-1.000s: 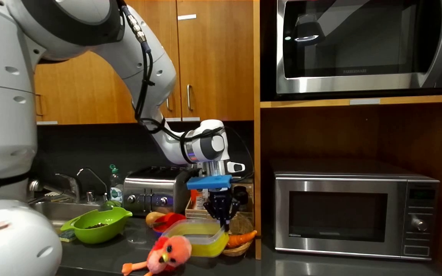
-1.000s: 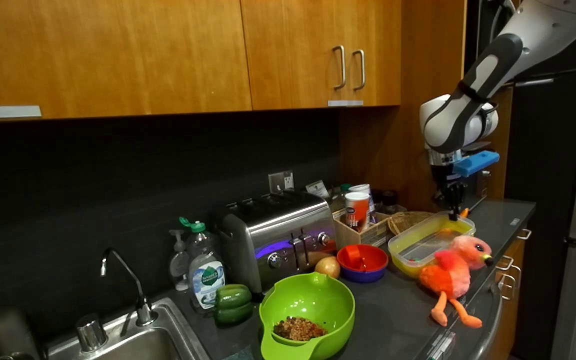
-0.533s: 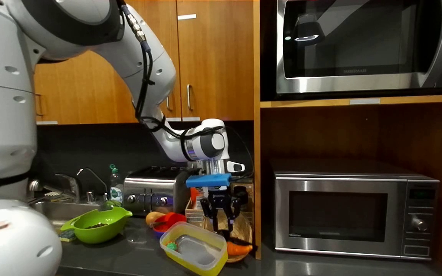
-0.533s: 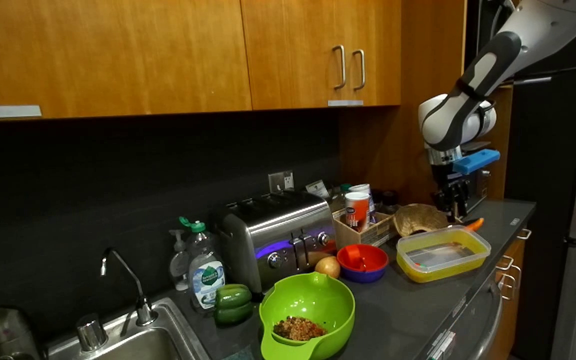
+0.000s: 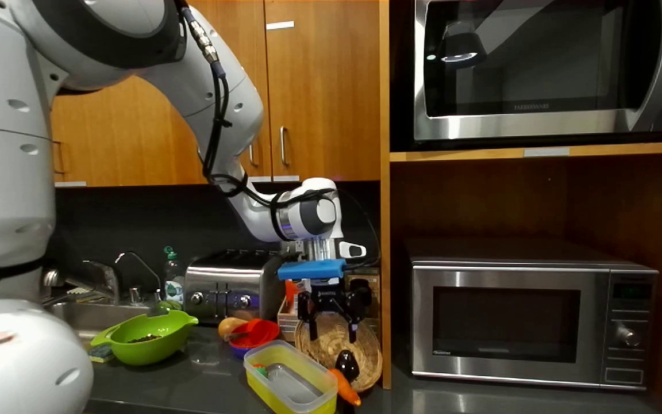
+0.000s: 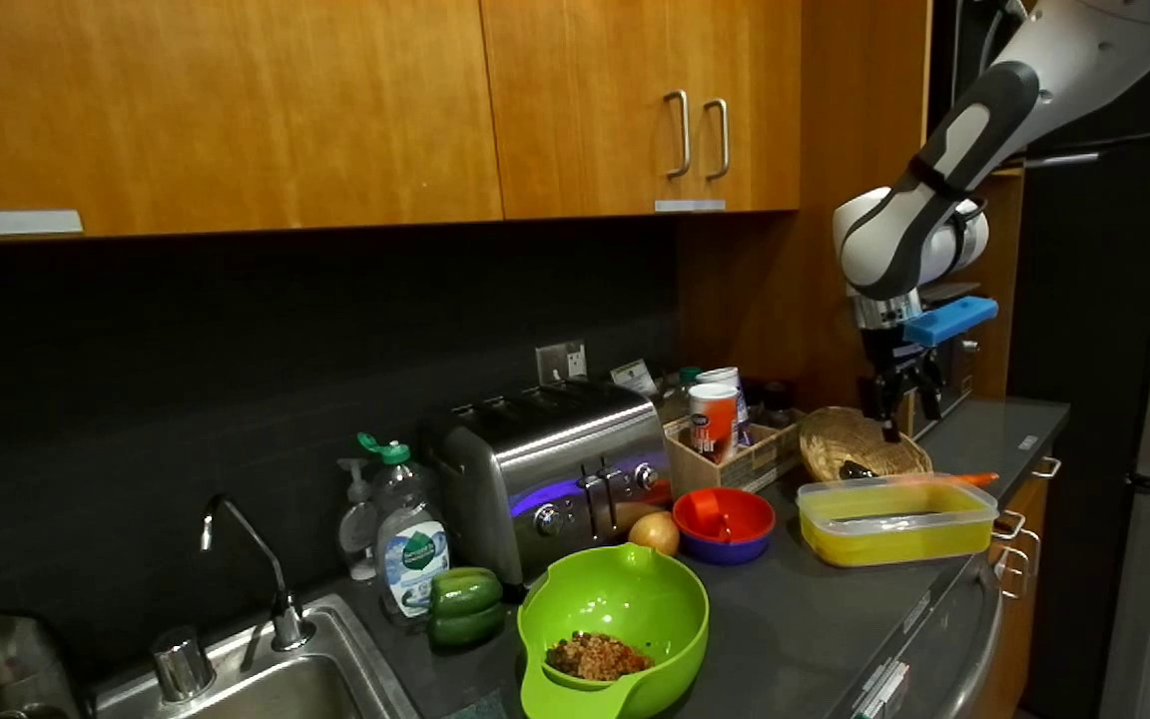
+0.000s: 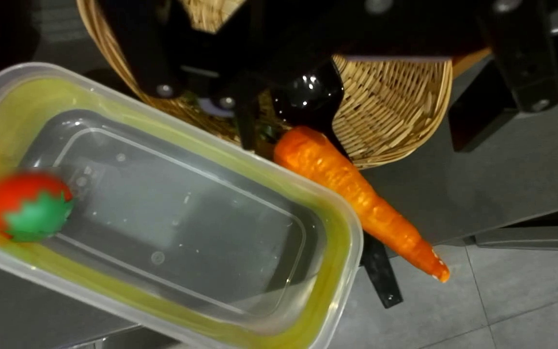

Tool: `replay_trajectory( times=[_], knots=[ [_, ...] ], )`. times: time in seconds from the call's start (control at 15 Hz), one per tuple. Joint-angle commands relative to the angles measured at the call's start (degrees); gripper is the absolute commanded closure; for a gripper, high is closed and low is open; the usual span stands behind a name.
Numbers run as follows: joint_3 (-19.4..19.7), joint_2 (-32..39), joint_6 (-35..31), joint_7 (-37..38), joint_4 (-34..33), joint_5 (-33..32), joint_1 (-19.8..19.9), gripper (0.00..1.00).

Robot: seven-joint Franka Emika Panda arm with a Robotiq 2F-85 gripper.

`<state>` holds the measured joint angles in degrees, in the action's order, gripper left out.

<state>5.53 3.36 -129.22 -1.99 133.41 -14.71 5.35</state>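
My gripper (image 5: 333,338) stands open above a woven basket (image 5: 325,345), its jaws wide apart with nothing between them. A glossy black rounded thing (image 7: 310,89) lies in the basket. An orange carrot (image 7: 356,189) leans across the basket's edge, beside a clear yellow-sided plastic container (image 7: 187,218). In the wrist view one fingertip hangs close to the container's rim; I cannot tell whether it touches. A red and green round thing (image 7: 32,206) sits in the container's far end. Past the carrot shows a black strip (image 7: 383,281), perhaps part of the black thing.
A red bowl (image 6: 740,511) stands beside the container. A wooden box (image 6: 750,464) of canisters and a toaster (image 6: 575,469) are behind. A green bowl (image 6: 670,599) is nearer the sink. A wood panel (image 5: 385,230) and microwave (image 5: 532,328) flank the gripper.
My jaws have gone from shut to open. The pink bird plush has left view. The container has shifted toward the counter's front edge, the basket has tilted, and the carrot has slid outward.
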Motion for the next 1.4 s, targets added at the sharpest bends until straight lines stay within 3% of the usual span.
replay_trajectory(
  times=[0.0,1.33],
  knots=[
    [-0.2,-1.2,1.3,-0.5,0.1,0.5,-0.3,0.00],
    [0.0,0.2,0.2,0.0,-0.1,0.0,-0.2,0.00]
  ],
)
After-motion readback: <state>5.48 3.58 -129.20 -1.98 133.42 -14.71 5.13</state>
